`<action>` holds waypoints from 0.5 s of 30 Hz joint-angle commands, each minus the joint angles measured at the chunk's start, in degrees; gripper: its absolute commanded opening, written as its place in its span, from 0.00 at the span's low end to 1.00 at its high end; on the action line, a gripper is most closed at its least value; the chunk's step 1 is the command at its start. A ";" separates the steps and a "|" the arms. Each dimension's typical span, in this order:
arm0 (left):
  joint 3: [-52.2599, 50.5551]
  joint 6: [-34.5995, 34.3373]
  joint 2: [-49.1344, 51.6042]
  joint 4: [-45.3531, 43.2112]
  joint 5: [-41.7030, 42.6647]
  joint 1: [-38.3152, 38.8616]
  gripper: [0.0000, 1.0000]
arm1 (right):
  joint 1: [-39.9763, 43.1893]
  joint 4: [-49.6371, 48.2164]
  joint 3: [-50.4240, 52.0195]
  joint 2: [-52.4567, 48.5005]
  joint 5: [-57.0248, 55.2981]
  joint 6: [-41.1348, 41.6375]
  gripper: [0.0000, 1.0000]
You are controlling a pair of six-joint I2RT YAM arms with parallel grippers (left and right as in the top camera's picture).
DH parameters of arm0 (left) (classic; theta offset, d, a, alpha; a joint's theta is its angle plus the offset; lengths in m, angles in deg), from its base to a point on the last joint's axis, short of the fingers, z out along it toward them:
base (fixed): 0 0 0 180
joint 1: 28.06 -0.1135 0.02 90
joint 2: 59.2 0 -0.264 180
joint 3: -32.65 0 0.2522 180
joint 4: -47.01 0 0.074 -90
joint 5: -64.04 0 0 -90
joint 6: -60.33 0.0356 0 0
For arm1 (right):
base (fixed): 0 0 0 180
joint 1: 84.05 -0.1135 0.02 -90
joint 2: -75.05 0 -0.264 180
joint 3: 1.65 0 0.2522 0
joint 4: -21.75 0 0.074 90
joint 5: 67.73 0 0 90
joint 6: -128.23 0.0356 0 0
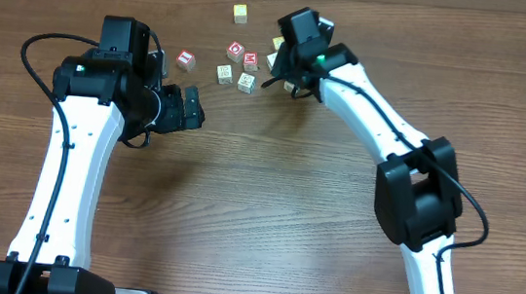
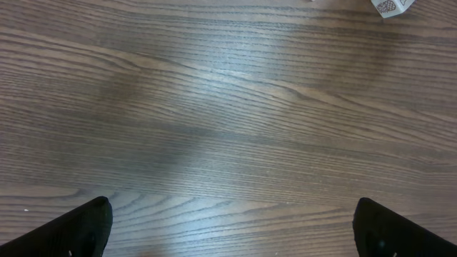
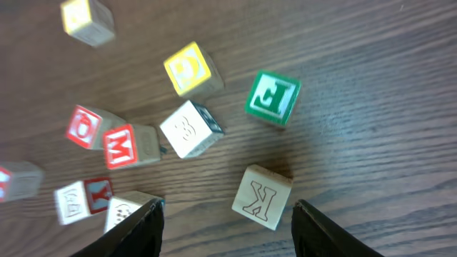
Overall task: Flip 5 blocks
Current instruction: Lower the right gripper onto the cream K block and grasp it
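Fingers of the right gripper stand apart and clamp nothing. The K cube, pale wood with an outlined letter K on its top face, lies on the table just ahead of the gap. It is nearer the finger at the right of the wrist view, and bare table shows on both sides of it. Beyond it lie the green-faced cube, lettered C, and the white-faced cube, near each other but apart. The yellow-faced cube sits just beyond the white-faced cube. The red D cube and the red M cube lie side by side to the left of that cluster. The pale yellowish cube lies alone at the far edge of the group. In the overhead view the red-faced cube rests apart from the others, near the left gripper. The left gripper is spread wide over bare table, with nothing between its fingertips. The right arm hides part of the cluster in the overhead view.
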 commanded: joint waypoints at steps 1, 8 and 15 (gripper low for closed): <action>1.29 0.04 0.22 -0.11 -0.20 -0.11 1.00 | -0.39 -0.39 -0.50 -2.21 -5.05 0.46 0.60; 1.29 0.04 0.22 -0.11 -0.20 -0.11 1.00 | -0.39 -2.47 0.63 -4.42 -5.62 3.06 0.62; 1.29 0.07 0.22 -0.11 -0.20 -0.11 1.00 | -0.35 -6.71 3.82 -4.68 -6.05 3.37 0.61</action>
